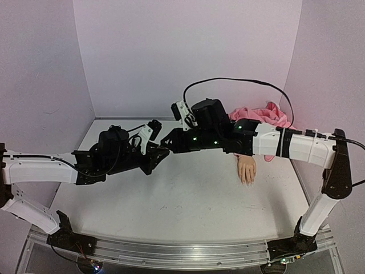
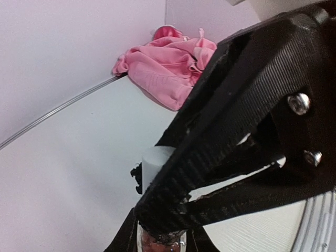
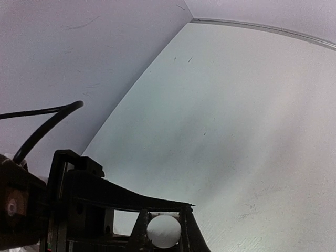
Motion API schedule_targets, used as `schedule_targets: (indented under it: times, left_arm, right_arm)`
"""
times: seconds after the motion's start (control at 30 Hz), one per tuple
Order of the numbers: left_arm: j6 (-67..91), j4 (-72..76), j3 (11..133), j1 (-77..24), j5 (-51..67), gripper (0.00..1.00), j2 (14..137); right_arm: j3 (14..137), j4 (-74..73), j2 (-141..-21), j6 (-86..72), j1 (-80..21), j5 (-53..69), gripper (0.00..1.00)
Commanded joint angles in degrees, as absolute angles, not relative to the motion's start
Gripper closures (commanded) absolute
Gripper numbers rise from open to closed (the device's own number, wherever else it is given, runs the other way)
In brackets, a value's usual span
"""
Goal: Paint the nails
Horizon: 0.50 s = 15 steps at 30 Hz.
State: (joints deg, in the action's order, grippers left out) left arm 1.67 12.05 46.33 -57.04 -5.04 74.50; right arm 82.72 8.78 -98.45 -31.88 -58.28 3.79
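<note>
The tiny pale nails (image 1: 248, 181) tip a flesh-coloured mannequin hand (image 1: 247, 167) on the white table (image 1: 171, 200), right side, near a pink sleeve (image 1: 259, 116). Likely rigid and slick: brush lightly, never grip. Leftward, the left gripper (image 1: 155, 155) clamps a pinkish polish bottle (image 2: 157, 244), the right gripper (image 1: 169, 147) its white cap (image 3: 164, 231).

— Can we read any text, label or number here?
— No. We find nothing legible on the arms (image 1: 299, 144), the white cap (image 3: 164, 231) or the pink cloth (image 1: 263, 114).
</note>
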Motion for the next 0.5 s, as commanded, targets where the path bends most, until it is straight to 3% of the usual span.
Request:
schedule_targets:
  times: [0.0,0.07,0.1,0.2,0.3,0.43,0.47]
  left_arm:
    - [2.34,16.34,45.98,-56.06,25.01,1.0,68.61]
    - [2.48,16.44,45.8,-54.37,42.41,1.0,67.8]
    - [2.58,16.44,45.73,-53.81,49.2,1.0,67.61]
    - [3.02,16.44,45.15,-52.71,55.1,1.0,66.93]
    - [2.34,16.35,43.68,-52.71,46.8,1.0,65.34]
    - [0.13,16.08,41.15,-52.97,25.12,1.0,62.67]
    - [0.09,15.91,40.61,-53.06,16.89,1.0,61.94]
  right_arm:
    - [79.71,22.26,-93.13,-17.44,-57.76,30.11,1.0]
    - [76.32,26.08,-91.36,-9.23,-57.82,57.02,1.0]
    - [75.3,26.71,-91.14,-8.95,-57.76,61.94,1.0]
    - [76.68,21.66,-92.44,-7.81,-57.75,62.96,1.0]
    - [75.39,21.17,-91.49,-8.73,-57.82,55.51,0.99]
    - [75.73,19.19,-88.98,-15.77,-57.76,29.39,0.42]
    - [75.87,17.5,-88.16,-17.59,-57.78,22.29,0.33]
